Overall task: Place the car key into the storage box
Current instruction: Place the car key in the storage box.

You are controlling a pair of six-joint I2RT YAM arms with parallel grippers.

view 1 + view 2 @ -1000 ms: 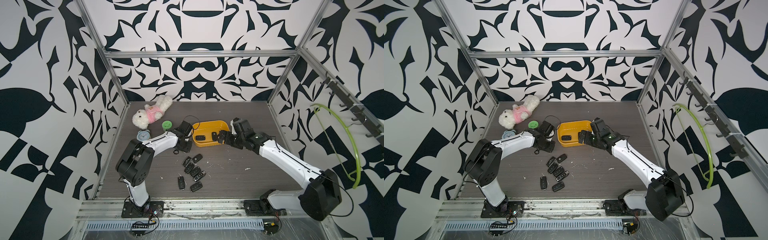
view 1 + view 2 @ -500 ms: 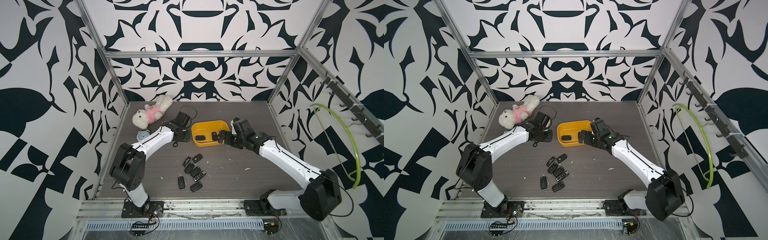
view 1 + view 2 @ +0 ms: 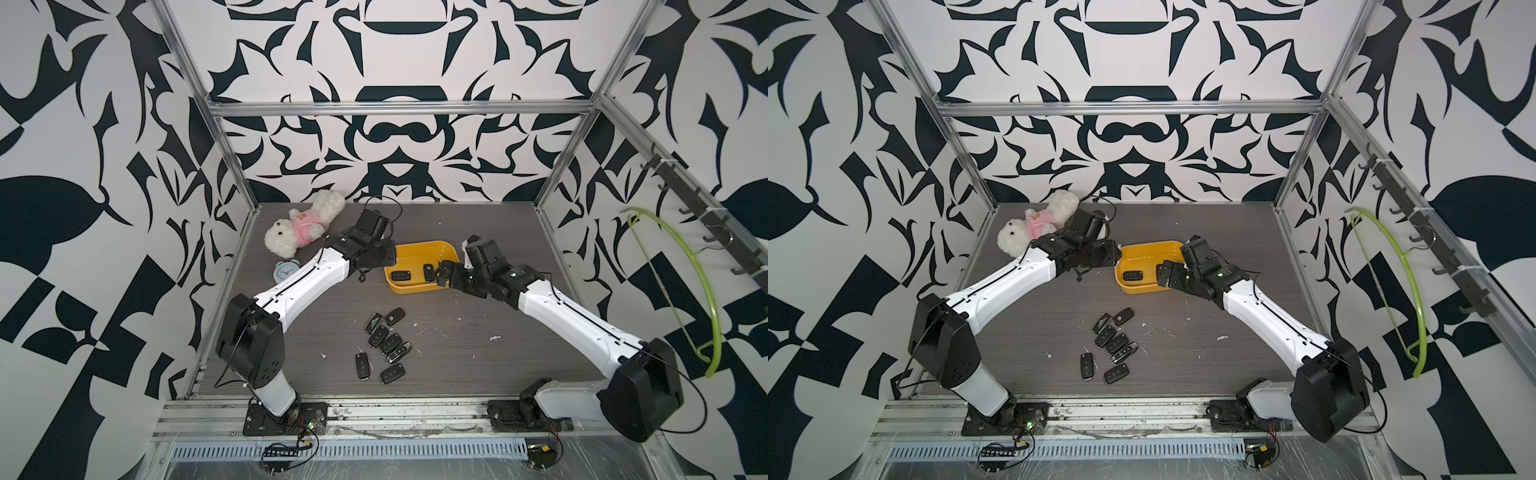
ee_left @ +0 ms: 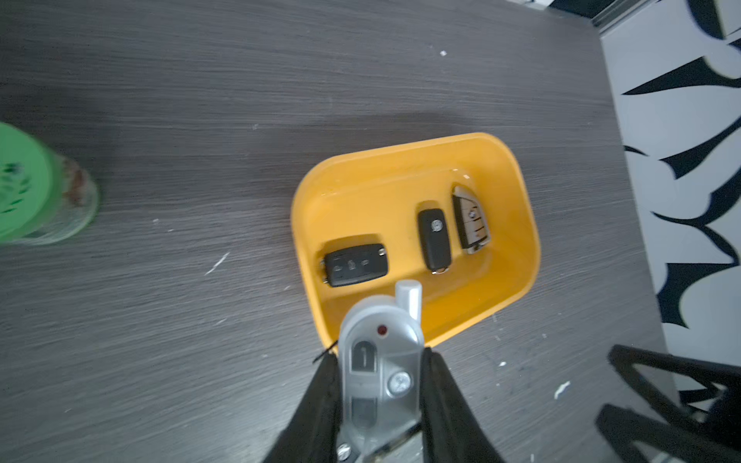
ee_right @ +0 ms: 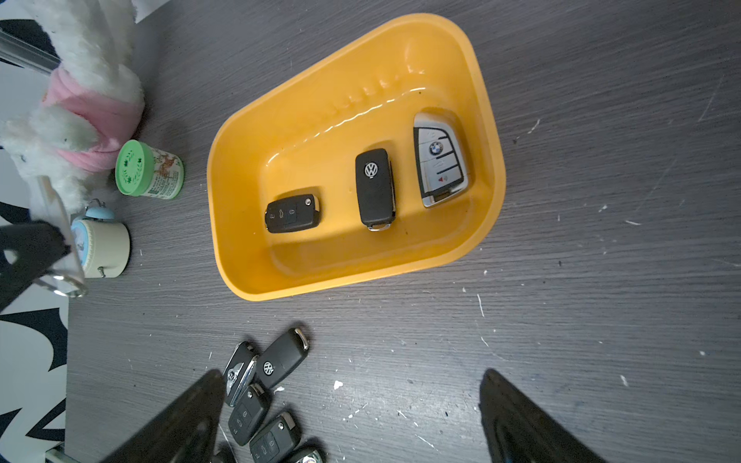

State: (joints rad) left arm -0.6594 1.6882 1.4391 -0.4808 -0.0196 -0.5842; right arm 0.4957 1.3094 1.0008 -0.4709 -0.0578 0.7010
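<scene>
A silver car key (image 4: 381, 340) with a red dot on its face is pinched between the black fingers of the left gripper (image 4: 381, 360), jaws closed on its sides. In the left wrist view, the key's front end reaches over one rim of the storage box (image 4: 401, 160), a shallow yellow-orange tub. The rest of the key hangs outside the rim, above the table (image 3: 457, 353).

Three keys already lie on the tub floor, apart from one another: a black flip key (image 5: 292, 213), a black badged key (image 5: 375, 188) and a silver-edged fob (image 5: 440, 160).

The right gripper (image 5: 351, 375) hovers near the tub's opposite end, its jaws spread wide and empty. A loose pile of black keys (image 3: 384, 338) waits nearer the robot's bases.

The step in hand looks like the carry, close to release. The next move likely calls for bringing the key fully past the rim, over bare floor, then opening the jaws.
</scene>
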